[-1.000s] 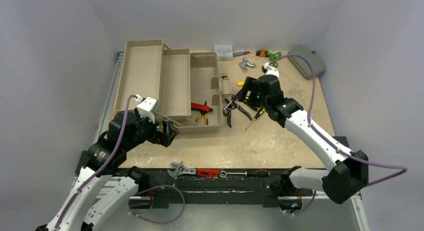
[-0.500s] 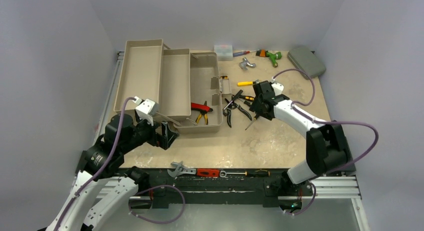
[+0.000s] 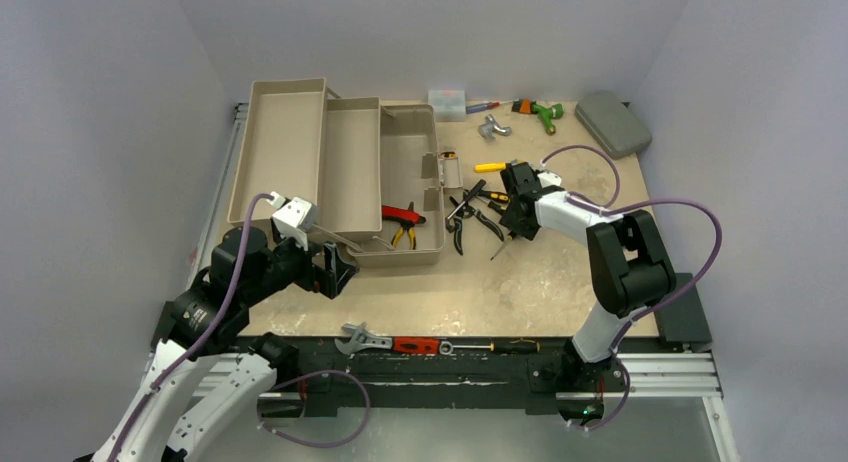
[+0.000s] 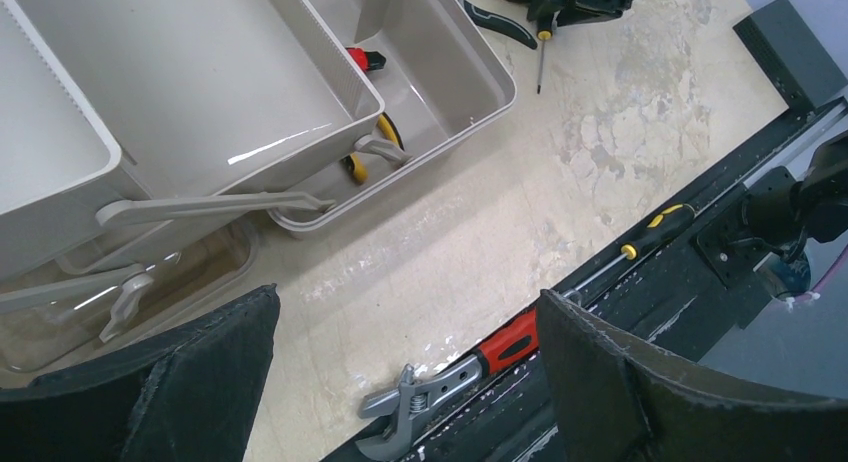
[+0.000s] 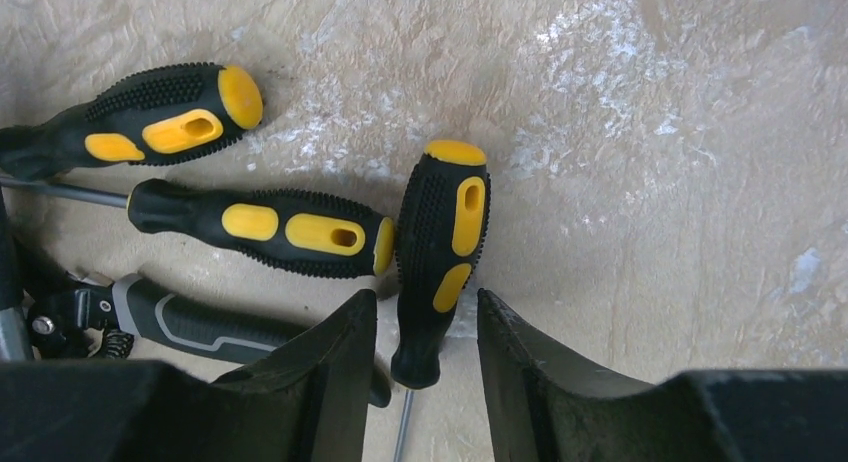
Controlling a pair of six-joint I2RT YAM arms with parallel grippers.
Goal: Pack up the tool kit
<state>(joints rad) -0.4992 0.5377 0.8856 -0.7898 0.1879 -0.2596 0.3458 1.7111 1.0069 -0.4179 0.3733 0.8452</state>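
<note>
Tan toolbox (image 3: 350, 162) open at far left, loose tools (image 3: 462, 222) right of it.
Overhead, the right gripper (image 3: 512, 214) covers what it reaches. Left wrist: left gripper (image 4: 405, 312) gapes wide, empty; pliers (image 4: 387, 132) half hidden under a tray (image 4: 200, 72). Right wrist: narrow jaws straddle a yellow-black screwdriver (image 5: 440, 242), slim gaps, shaft cut off.

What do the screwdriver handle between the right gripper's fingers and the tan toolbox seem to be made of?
Screwdriver handle: probably black rubber, matte and stippled, over glossy yellow hard plastic insets. Toolbox: likely moulded tan plastic, smooth and semi-glossy, with a light streak on its tray floor.
</note>
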